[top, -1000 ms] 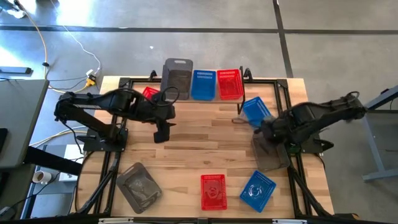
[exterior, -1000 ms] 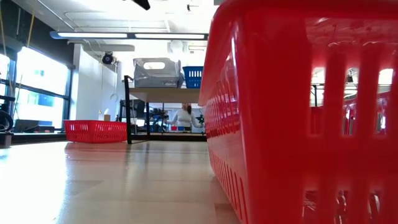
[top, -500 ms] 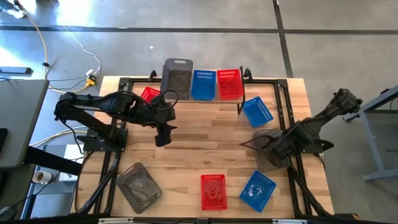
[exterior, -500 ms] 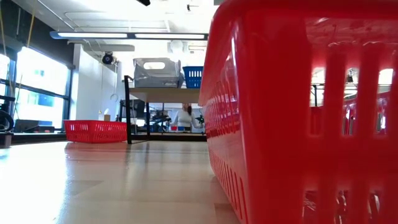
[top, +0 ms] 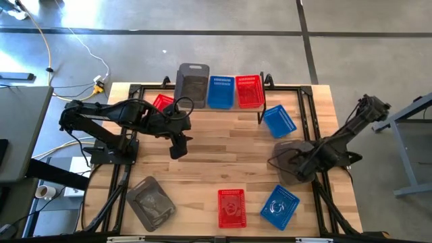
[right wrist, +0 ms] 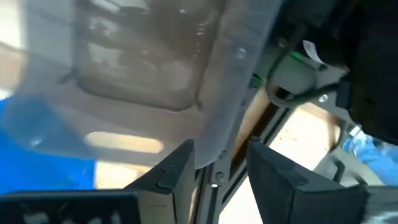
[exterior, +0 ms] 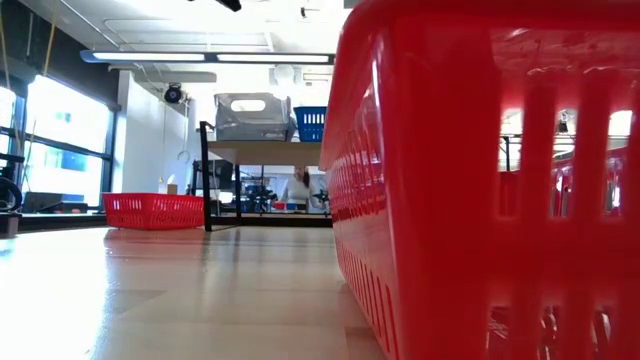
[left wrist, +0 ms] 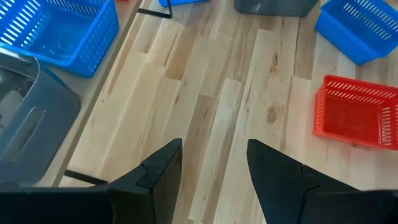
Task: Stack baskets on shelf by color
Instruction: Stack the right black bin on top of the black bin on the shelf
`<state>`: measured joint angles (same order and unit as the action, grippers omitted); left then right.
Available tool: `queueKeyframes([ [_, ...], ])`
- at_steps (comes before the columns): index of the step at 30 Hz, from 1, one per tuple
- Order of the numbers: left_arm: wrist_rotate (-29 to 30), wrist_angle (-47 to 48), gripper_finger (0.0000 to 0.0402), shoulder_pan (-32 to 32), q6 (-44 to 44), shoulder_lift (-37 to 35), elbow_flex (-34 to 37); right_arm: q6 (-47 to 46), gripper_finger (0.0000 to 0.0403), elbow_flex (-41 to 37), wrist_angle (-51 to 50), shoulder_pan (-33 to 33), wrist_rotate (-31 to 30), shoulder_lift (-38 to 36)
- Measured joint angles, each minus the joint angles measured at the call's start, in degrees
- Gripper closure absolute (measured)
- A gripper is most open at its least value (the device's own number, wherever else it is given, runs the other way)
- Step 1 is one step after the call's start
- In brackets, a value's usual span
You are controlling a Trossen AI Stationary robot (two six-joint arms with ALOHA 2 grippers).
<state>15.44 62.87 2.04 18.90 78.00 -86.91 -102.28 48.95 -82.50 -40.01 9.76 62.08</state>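
In the high view the right gripper (top: pixel 299 167) sits low at the right side of the frame, on the grey basket (top: pixel 289 162) that lies on the table (top: pixel 216 152) near its right edge. In the right wrist view the two fingers (right wrist: pixel 174 168) stand on either side of this basket's smoky wall, with a wide gap between them, so the grip looks open at the rim, though I judge this more than I see it clearly. The step in hand seems to be the pick-up of this grey basket. The shelf (top: pixel 264 106) is at the top centre of the high view and carries one grey basket on the shelf (top: pixel 192 82), one blue (top: pixel 221 91) and one red (top: pixel 249 90). The next move calls for a grip, a lift and a carry toward the upper left, to place this basket into the grey one there, passing clear of the blue basket on the table (top: pixel 279 120) just above it. The left gripper (top: pixel 177 148) hovers at centre left over bare wood, its fingers apart and empty. Other baskets wait along the bottom of the frame.
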Motion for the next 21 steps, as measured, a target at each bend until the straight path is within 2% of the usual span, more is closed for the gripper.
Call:
queueKeyframes([
  [7,0.0,0.0,0.0229,0.0,0.0,0.0,0.0,-7.9,0.0272,-3.5,1.3,-3.2,-1.0,0.0],
  [12,0.1,0.0,0.0229,0.0,0.0,0.0,0.0,-11.4,0.0273,-8.3,7.2,-4.5,-1.0,0.0],
  [16,0.2,0.0,0.0229,0.0,0.0,0.0,0.0,-13.4,0.0273,-7.7,6.5,-4.8,-3.6,0.8],
  [21,0.2,-0.1,0.0229,0.0,0.0,0.0,0.0,-15.0,0.0273,-7.9,6.2,-4.6,-3.6,0.9],
])
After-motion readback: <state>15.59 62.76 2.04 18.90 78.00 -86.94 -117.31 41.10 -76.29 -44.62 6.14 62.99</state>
